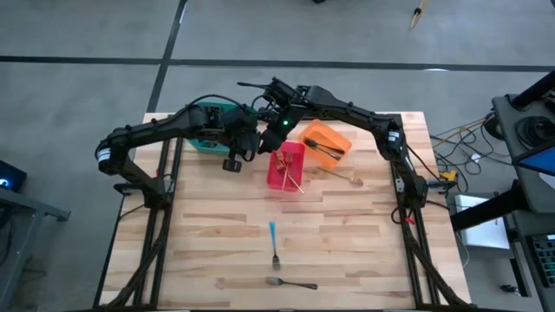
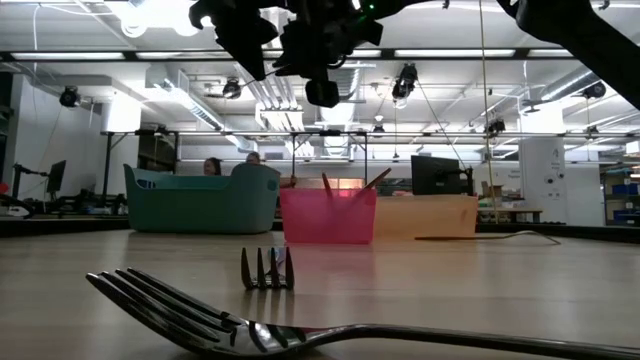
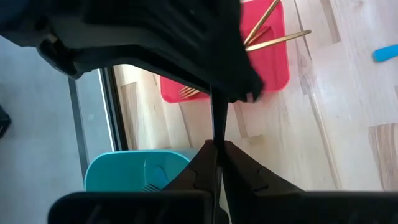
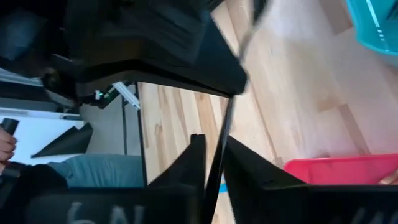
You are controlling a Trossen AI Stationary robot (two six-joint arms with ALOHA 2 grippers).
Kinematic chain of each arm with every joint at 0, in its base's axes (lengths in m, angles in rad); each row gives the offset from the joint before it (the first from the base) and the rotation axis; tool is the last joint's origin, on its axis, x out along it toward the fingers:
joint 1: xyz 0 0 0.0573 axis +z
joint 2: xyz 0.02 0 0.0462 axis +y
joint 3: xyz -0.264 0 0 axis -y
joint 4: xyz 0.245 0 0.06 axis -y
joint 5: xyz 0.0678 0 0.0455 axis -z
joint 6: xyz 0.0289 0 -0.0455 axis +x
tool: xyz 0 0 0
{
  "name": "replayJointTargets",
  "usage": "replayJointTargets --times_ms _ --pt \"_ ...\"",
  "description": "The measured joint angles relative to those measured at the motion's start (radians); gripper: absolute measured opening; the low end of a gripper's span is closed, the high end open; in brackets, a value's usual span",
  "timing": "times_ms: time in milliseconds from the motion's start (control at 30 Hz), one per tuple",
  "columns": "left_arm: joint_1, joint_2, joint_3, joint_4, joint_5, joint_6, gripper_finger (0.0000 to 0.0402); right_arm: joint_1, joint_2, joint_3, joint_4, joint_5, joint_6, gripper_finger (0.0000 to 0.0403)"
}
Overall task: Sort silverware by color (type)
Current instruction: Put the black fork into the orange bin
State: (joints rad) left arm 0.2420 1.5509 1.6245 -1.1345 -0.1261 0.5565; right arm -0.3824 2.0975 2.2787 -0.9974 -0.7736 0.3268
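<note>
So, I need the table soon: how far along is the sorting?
Done: gold forks in the red bin, dark forks in the orange bin. In hand: a thin fork pinched by both the left gripper and right gripper above the bins, apparently a handover. Left: blue fork, silver fork and another fork beside the orange bin lie on the table.

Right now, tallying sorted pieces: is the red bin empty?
Not empty: gold forks stand in the red bin, handles leaning over its rim.

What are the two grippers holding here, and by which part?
A thin dark utensil runs between both grippers: the left gripper is shut on one end, and the right gripper closes on the other. Which end is the handle cannot be told.
</note>
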Motion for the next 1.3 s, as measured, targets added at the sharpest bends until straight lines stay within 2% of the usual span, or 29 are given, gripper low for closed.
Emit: replayJointTargets --times_ms 67,300,700,967,1067,1300 --pt "0.0 -0.001 0.0 -0.003 0.0 0.0 0.0 -0.001 0.0 0.0 0.0 0.014 0.002 0.0016" --pt "-0.001 -0.001 0.0 -0.009 -0.02 -0.048 0.0009 -0.002 0.0 0.0 0.005 0.032 0.005 0.0009" --pt "0.002 -0.042 0.0 -0.009 -0.05 -0.066 0.0114 -0.002 0.001 0.0 0.015 0.05 0.022 0.0008" --pt "0.027 -0.104 0.0 -0.008 -0.102 -0.071 0.0135 -0.041 0.004 0.0 0.002 0.051 0.049 0.0008" --pt "0.056 -0.145 -0.001 -0.006 -0.102 -0.085 0.0135 -0.069 0.004 0.0 -0.049 0.063 0.046 0.0008" --pt "0.119 -0.274 -0.026 0.083 -0.102 -0.166 0.0134 -0.13 -0.007 0.0 -0.287 0.176 -0.056 0.0008"
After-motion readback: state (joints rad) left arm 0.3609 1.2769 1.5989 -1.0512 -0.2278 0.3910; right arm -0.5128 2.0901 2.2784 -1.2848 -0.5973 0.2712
